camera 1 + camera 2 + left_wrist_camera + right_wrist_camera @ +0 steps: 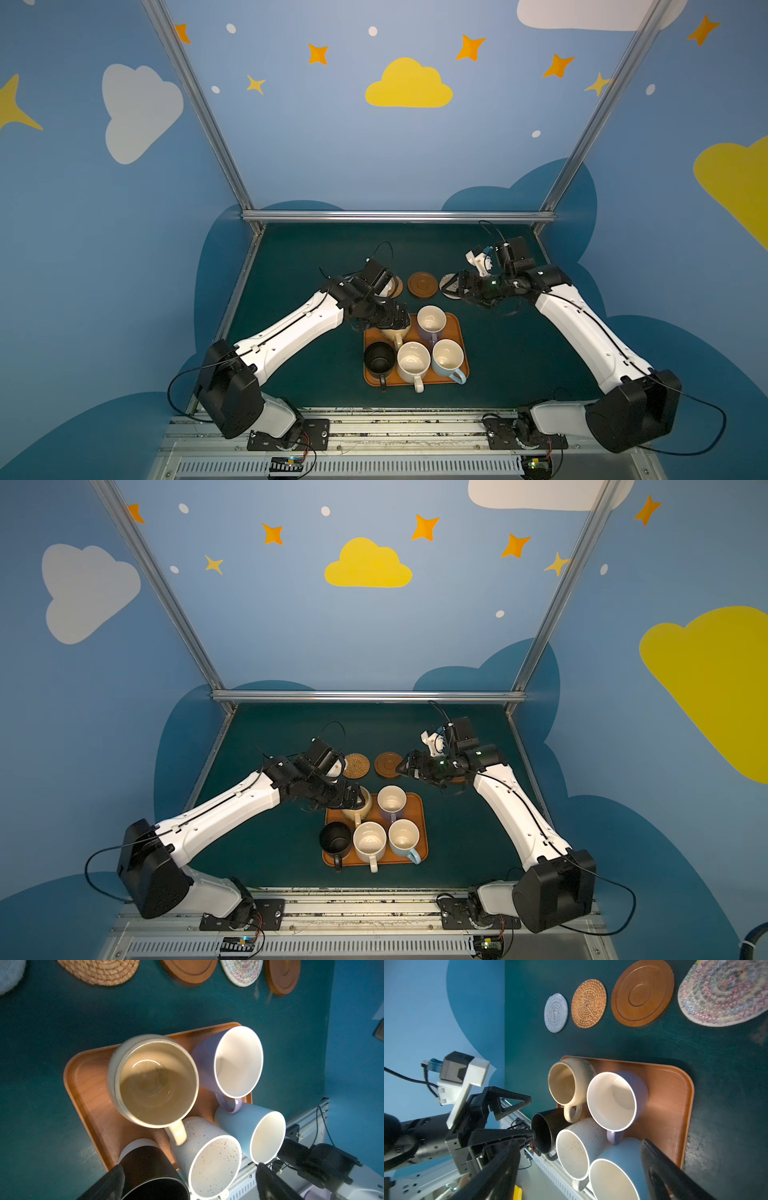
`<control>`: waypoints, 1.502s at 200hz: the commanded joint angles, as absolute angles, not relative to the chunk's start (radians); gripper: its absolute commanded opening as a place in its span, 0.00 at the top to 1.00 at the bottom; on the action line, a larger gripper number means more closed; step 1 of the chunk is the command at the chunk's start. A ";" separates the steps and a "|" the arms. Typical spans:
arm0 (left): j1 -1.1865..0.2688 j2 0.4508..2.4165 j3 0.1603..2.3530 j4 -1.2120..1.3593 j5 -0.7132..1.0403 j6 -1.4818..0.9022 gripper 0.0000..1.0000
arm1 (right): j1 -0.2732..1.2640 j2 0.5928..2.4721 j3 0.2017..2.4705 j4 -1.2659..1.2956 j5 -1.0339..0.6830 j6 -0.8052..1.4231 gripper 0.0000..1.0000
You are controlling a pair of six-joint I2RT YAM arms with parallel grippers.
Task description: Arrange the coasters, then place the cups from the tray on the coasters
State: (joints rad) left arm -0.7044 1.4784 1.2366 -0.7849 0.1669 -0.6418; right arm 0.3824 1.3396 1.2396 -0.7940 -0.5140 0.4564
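The orange-brown tray (456,329) lies mid-table and holds the cups: pale yellow (155,1082), lavender (431,322), black (379,357), speckled cream-white (412,361) and light blue (447,359). Behind it the coasters lie in a row: grey-white woven (556,1012), rattan (356,765), brown wooden (422,284), beige patterned woven (724,993) and a second wooden one (282,974). My left gripper (395,318) hangs open above the pale yellow cup at the tray's far left corner, holding nothing. My right gripper (455,284) is open above the beige woven coaster, which it largely hides in both top views.
A metal frame bar (399,216) closes the back of the dark green table (316,257), with blue painted walls on three sides. A ribbed metal rail (349,467) carrying both arm bases runs along the front edge.
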 commanded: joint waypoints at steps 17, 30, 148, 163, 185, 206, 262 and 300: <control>-0.730 1.525 1.234 -0.763 0.087 -0.695 0.11 | 0.466 1.352 1.223 -0.809 -0.407 0.467 0.10; -0.746 1.553 1.243 -0.752 0.083 -0.702 0.15 | 0.481 1.356 1.212 -0.803 -0.395 0.480 0.10; -0.820 1.710 1.307 -0.854 -0.020 -0.751 0.35 | 0.514 1.316 1.137 -0.749 -0.375 0.518 0.11; -0.820 1.726 1.325 -0.868 -0.034 -0.747 0.37 | 0.514 1.312 1.132 -0.746 -0.374 0.522 0.11; -0.820 1.743 1.328 -0.870 -0.040 -0.749 0.40 | 0.517 1.303 1.125 -0.744 -0.374 0.529 0.11; -0.822 1.770 1.342 -0.877 -0.035 -0.745 0.43 | 0.522 1.293 1.113 -0.737 -0.379 0.526 0.11; -0.822 1.817 1.363 -0.882 -0.018 -0.738 0.51 | 0.532 1.269 1.074 -0.728 -0.378 0.541 0.11; -0.822 1.841 1.374 -0.886 -0.011 -0.733 0.54 | 0.534 1.263 1.055 -0.714 -0.379 0.555 0.11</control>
